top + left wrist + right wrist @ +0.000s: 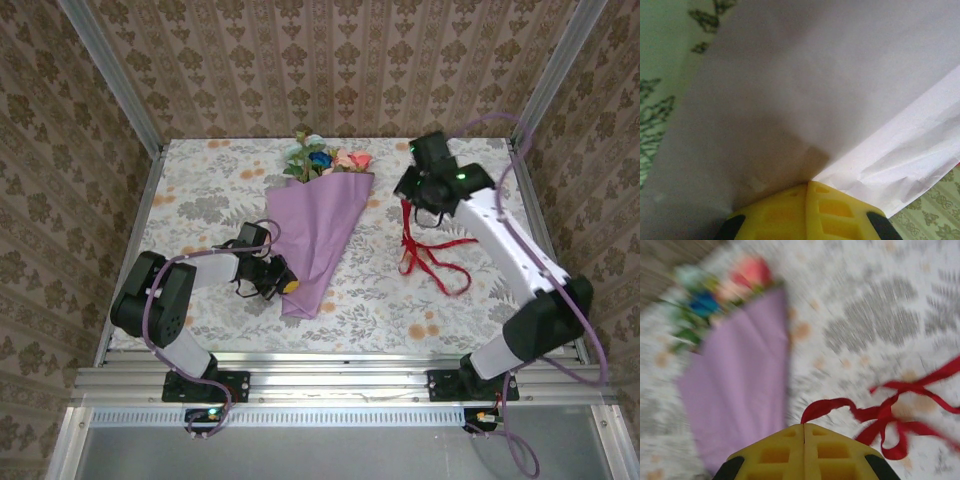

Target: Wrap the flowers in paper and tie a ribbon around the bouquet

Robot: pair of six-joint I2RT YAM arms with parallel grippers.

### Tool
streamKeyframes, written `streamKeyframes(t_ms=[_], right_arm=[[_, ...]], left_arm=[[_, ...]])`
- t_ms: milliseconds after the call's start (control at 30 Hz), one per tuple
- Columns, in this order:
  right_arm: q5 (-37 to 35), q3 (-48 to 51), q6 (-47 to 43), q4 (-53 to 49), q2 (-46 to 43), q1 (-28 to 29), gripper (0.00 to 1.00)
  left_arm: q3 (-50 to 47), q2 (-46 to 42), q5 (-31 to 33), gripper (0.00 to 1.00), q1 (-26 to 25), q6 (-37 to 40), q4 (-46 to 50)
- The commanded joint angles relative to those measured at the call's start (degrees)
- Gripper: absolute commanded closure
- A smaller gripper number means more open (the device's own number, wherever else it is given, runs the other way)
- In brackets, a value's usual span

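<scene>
Floral tablecloth [200, 190], seen from above, bears the bouquet [315, 225] at centre, with the left gripper [287, 283] clamped on its narrow end and the right gripper [407, 203] beside it gripping the ribbon [430, 258]; left wrist: pads meet on purple paper [790, 90]; right wrist, blurred: pads together, ribbon trailing out, best laid across the cone's waist without slackening either grip.

Lilac bouquet [318, 235] lies wrapped; red ribbon [430, 255] loose beside it.

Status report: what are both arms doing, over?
Left gripper shut on bouquet, narrow end. Right gripper shut on ribbon, one end raised off table. Ribbon not yet tied; nothing between it and bouquet.
</scene>
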State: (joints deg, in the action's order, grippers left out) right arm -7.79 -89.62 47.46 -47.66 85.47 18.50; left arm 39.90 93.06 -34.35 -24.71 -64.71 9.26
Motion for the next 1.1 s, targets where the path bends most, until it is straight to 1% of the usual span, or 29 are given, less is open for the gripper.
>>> streamKeyframes(t_ms=[0, 33, 267, 333, 400, 433, 500, 633, 700, 767, 833, 867, 933, 1000, 1067], right_arm=[[-1.77, -4.0, -5.68, 0.13, -3.08, -1.17, 1.0], [-0.6, -4.4, -6.52, 2.66, -4.26, -1.6, 1.0], [0.93, -5.82, -9.73, 16.49, -11.84, -3.24, 1.0], [3.55, -6.37, -10.63, 19.83, -12.34, -3.73, 1.0], [8.38, -6.68, -11.64, 22.05, -12.18, -3.58, 1.0], [10.33, -6.81, -11.64, 22.27, -11.97, -3.33, 1.0], [11.98, -6.56, -11.37, 22.34, -11.97, -2.37, 1.0], [9.87, -4.99, -10.76, 23.68, -13.02, -0.32, 1.0], [5.67, -6.36, -10.61, 19.77, -11.8, -0.46, 1.0], [1.58, -8.39, -10.74, 12.97, -9.26, -2.34, 1.0], [1.44, -8.11, -8.98, 10.52, -6.56, -7.2, 1.0], [2.18, -7.55, -8.07, 11.11, -6.12, -9.56, 1.0], [3.87, -8.16, -7.39, 12.59, -0.77, -13.96, 1.0], [4.06, -10.2, -8.69, 13.71, 4.28, -16.05, 1.0], [4.05, -13.82, -8.68, 12.64, 10.33, -17.91, 1.0]], left_arm=[[-0.01, 1.69, 0.96, 0.96, -0.39, -0.44, -0.2], [0.04, 1.76, 1.04, 0.96, -0.42, -0.31, -0.16], [-0.02, 1.37, 1.08, 0.96, -0.41, -0.07, 0.26], [-0.04, 1.49, 1.12, 0.96, -0.37, -0.07, 0.26], [-0.09, 1.76, 1.0, 0.96, -0.5, -0.08, 0.1], [-0.09, 1.91, 1.04, 0.96, -0.44, -0.07, 0.06], [-0.14, 1.74, 1.09, 0.96, -0.51, -0.07, 0.06], [-0.09, 1.54, 1.2, 0.96, -0.48, 0.02, 0.43], [-0.09, 1.61, 1.19, 0.96, -0.44, 0.02, 0.41], [0.09, 1.76, 1.12, 0.96, -0.56, 0.06, 0.48], [0.27, 1.82, 1.12, 0.96, -0.6, 0.11, 0.59], [0.35, 1.89, 1.15, 0.96, -0.6, 0.11, 0.63], [0.52, 2.14, 1.14, 0.96, -0.85, 0.33, 0.78], [0.45, 2.37, 1.09, 0.96, -0.89, 0.37, 0.81], [0.4, 2.49, 1.12, 0.96, -0.95, 0.37, 0.74]])
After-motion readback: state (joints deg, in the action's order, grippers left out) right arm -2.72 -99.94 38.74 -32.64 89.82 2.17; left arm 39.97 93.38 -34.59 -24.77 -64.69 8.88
